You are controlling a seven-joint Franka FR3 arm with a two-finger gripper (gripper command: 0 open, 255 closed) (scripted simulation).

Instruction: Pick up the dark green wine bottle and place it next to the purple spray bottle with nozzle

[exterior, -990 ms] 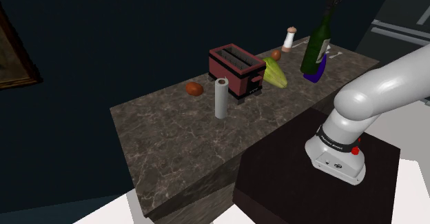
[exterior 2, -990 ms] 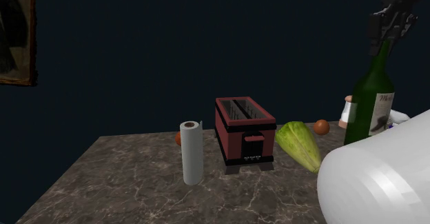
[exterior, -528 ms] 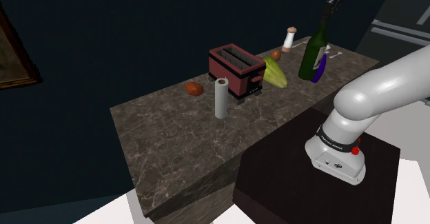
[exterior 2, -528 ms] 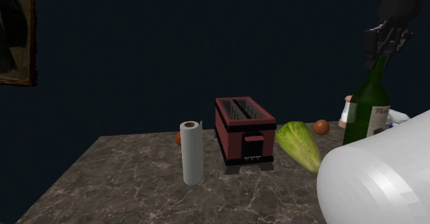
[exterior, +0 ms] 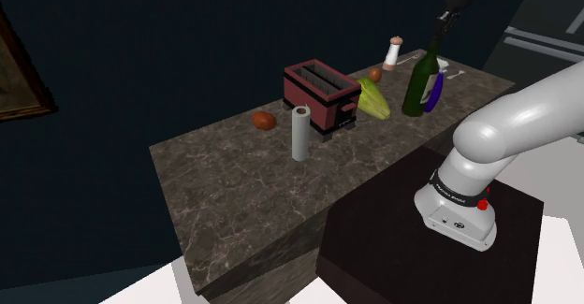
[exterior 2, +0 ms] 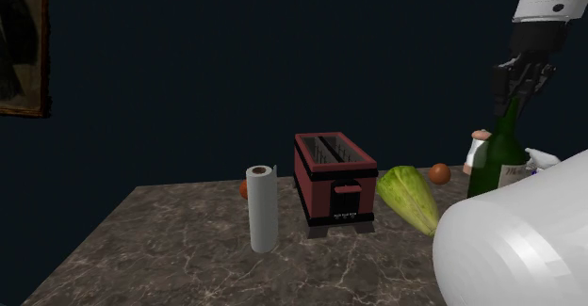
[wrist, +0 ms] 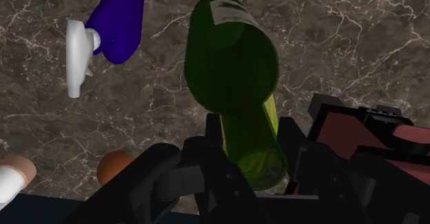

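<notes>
The dark green wine bottle [exterior: 419, 82] stands nearly upright, leaning slightly, with its base at the marble counter [exterior: 234, 171] close beside the purple spray bottle [exterior: 434, 93] with a white nozzle. My black gripper [exterior: 441, 31] is above it, shut on the top of the neck. In the wrist view the fingers clasp the neck at the gripper [wrist: 256, 166], the green wine bottle [wrist: 231, 57] runs down to the counter, and the purple spray bottle [wrist: 114, 26] lies a short gap away. The second exterior view has the gripper [exterior 2: 514, 80] on the wine bottle [exterior 2: 498, 158].
A dark red toaster [exterior: 320, 94] sits mid-counter with a green lettuce [exterior: 373, 99] beside it. A white paper roll [exterior: 299, 132] stands in front. Two brown round things [exterior: 264, 120] [exterior: 375, 74] and a white shaker [exterior: 395, 51] are farther back. The dark stand [exterior: 412, 246] is at lower right.
The gripper has brought the wine bottle down from above the counter to beside the purple spray bottle, and the bottle now stands less tilted.
</notes>
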